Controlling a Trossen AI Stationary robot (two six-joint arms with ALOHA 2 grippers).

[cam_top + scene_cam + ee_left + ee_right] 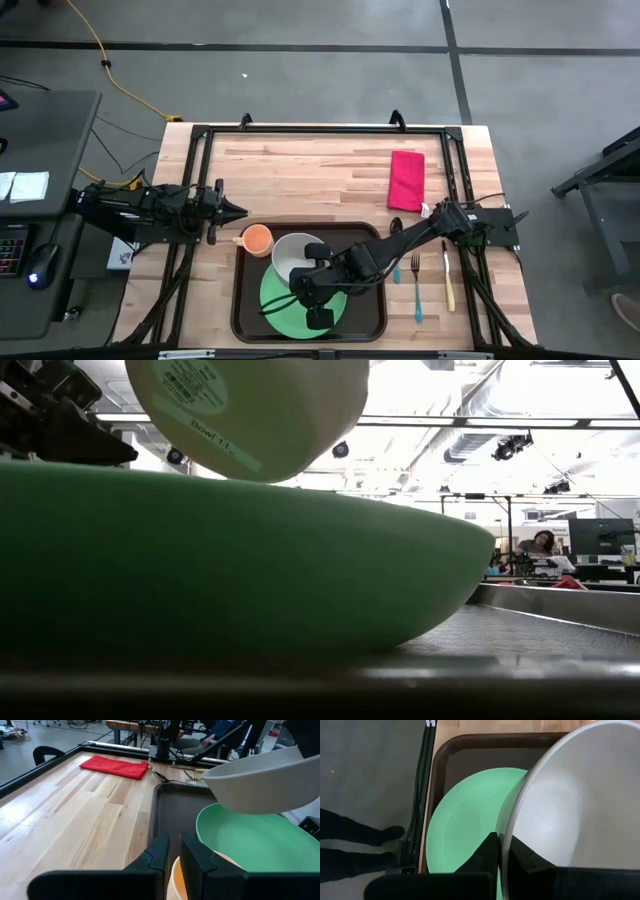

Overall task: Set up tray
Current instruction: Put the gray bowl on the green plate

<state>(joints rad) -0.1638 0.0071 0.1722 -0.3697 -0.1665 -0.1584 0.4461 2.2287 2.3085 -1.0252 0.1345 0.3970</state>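
The dark brown tray (368,300) lies at the table's near middle. On it rests a green plate (285,310) (465,815). A white bowl (295,252) (250,410) hangs just above the plate, with my right gripper (312,284) (502,845) shut on its rim. An orange cup (257,238) stands at the tray's far left corner. My left gripper (236,210) (172,857) waits by the table's left edge beside the cup. It points at the tray and has a narrow, empty gap between its fingers. My right gripper holds the white bowl by its rim (507,832) on the bowl's near side, one finger inside the bowl and one outside. The fingers slant down from the table's right. The bowl is lifted clear of the green plate and tilted.
On the bare wood to the right of the tray lie a spoon (395,228), a blue-handled fork (416,290) and a yellow-handled knife (448,285). A red cloth (407,180) (116,766) lies at the far right. A black frame (320,130) runs round the table.
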